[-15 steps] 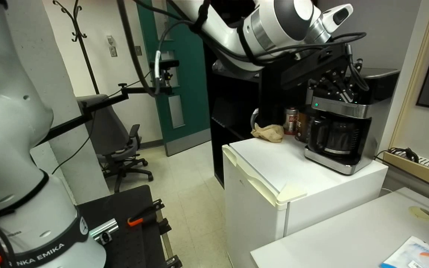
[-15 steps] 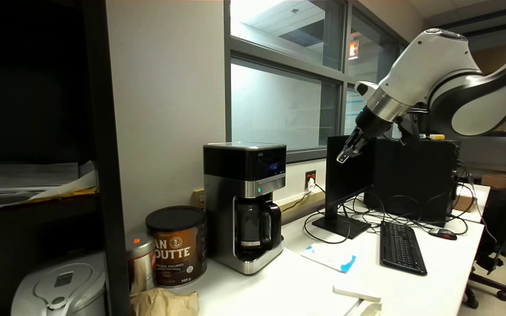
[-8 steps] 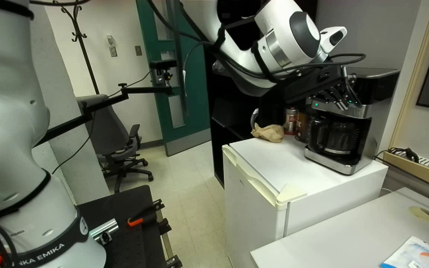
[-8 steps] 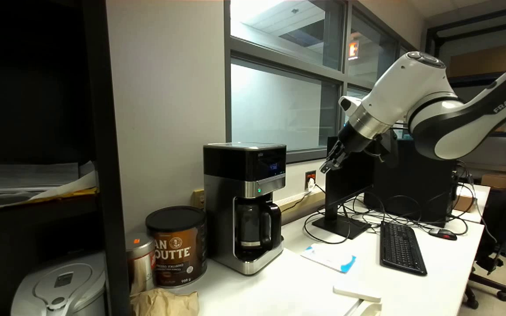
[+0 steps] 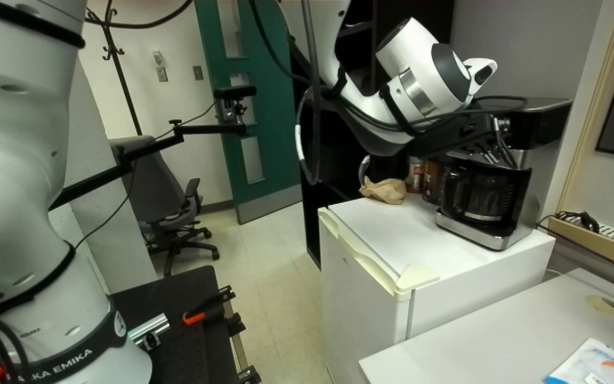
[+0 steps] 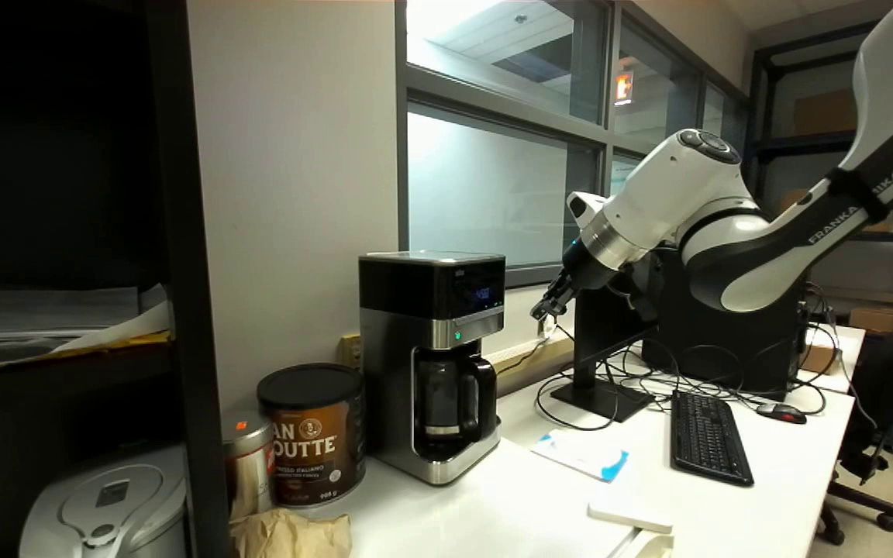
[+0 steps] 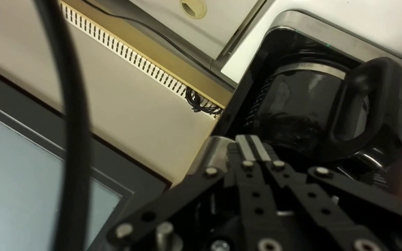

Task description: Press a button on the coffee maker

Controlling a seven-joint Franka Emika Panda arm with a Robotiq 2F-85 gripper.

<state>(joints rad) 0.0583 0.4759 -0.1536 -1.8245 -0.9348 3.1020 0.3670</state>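
Coffee maker [image 6: 425, 332] boxy, black and silver; green light [image 6: 458, 336] on, dark glass pot [image 6: 441, 397] inside. Gripper [image 7: 253, 148] near, jaws pinched together.

In an exterior view the window [image 6: 497, 186] flares white near twelve o'clock and the cabinet top [image 6: 446, 523] shines pale at six, while the shelf [image 6: 183, 271] at nine is nearly black, and in the wrist view the cable [image 7: 77, 122] at nine is blurred.

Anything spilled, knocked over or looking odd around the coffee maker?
Nothing spilled or toppled shows: the coffee maker stands upright with the carafe in place. Only the crumpled brown paper near the coffee can looks untidy, perhaps litter.
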